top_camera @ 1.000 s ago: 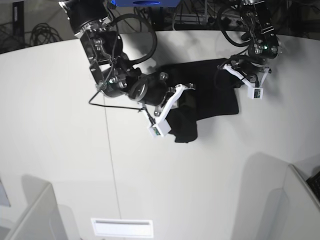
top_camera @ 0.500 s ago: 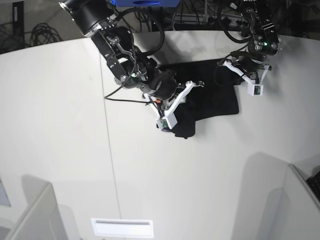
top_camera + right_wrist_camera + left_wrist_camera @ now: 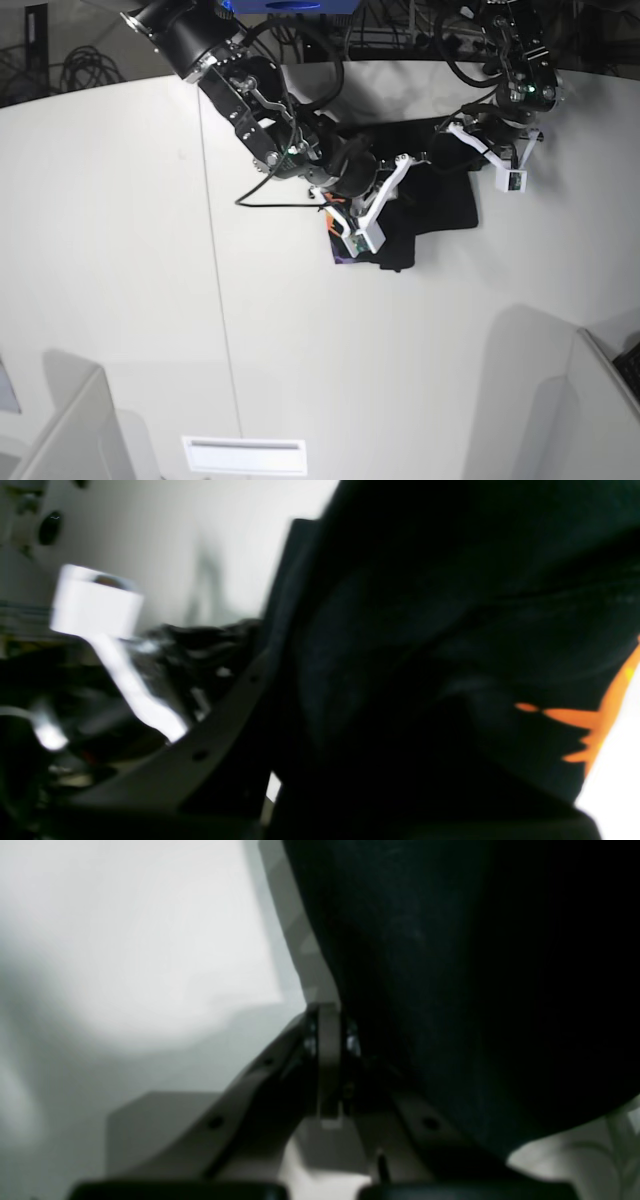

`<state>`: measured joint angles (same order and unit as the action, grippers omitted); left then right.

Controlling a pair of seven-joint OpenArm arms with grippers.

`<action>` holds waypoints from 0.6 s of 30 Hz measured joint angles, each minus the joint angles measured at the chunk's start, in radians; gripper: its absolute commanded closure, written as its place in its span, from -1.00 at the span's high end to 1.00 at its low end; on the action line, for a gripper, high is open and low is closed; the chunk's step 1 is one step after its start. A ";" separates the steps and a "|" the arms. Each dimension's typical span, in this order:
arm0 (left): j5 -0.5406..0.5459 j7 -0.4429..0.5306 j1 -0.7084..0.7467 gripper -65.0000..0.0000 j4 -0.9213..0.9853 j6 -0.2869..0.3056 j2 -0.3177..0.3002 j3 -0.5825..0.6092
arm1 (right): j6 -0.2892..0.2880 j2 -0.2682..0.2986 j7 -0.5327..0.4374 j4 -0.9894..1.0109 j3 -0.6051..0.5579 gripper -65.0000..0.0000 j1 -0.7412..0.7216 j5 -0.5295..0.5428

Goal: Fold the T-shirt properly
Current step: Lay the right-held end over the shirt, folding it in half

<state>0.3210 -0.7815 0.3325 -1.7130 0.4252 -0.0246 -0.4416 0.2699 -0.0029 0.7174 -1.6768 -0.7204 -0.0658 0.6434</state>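
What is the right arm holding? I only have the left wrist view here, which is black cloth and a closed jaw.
Observer: In the base view the right gripper is shut on a bunched edge of the T-shirt, over the garment's near left part.
Operator: Any print showing? I see plain black.
Observer: Yes. The right wrist view shows an orange patch of print on the cloth beside that gripper.
Operator: And where does my left arm sit relative to the shirt?
Observer: The left gripper is at the shirt's far right corner in the base view, its jaws closed on the fabric there.
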 measured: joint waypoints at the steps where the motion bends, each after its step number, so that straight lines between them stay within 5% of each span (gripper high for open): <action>1: 0.000 0.000 0.000 -1.00 0.000 0.000 0.000 0.000 | 0.000 -0.001 0.002 0.009 -0.008 -1.00 -0.003 0.000; 18: 0.001 0.009 0.016 -1.00 -0.001 0.000 -0.002 -0.010 | -0.007 -0.036 -0.004 0.105 -0.036 -1.00 -0.032 0.005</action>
<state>0.3222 -0.7727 0.3481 -1.7138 0.4252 -0.0261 -0.4511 0.2626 -0.0387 0.7132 -1.5715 -0.7567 -0.0982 0.6479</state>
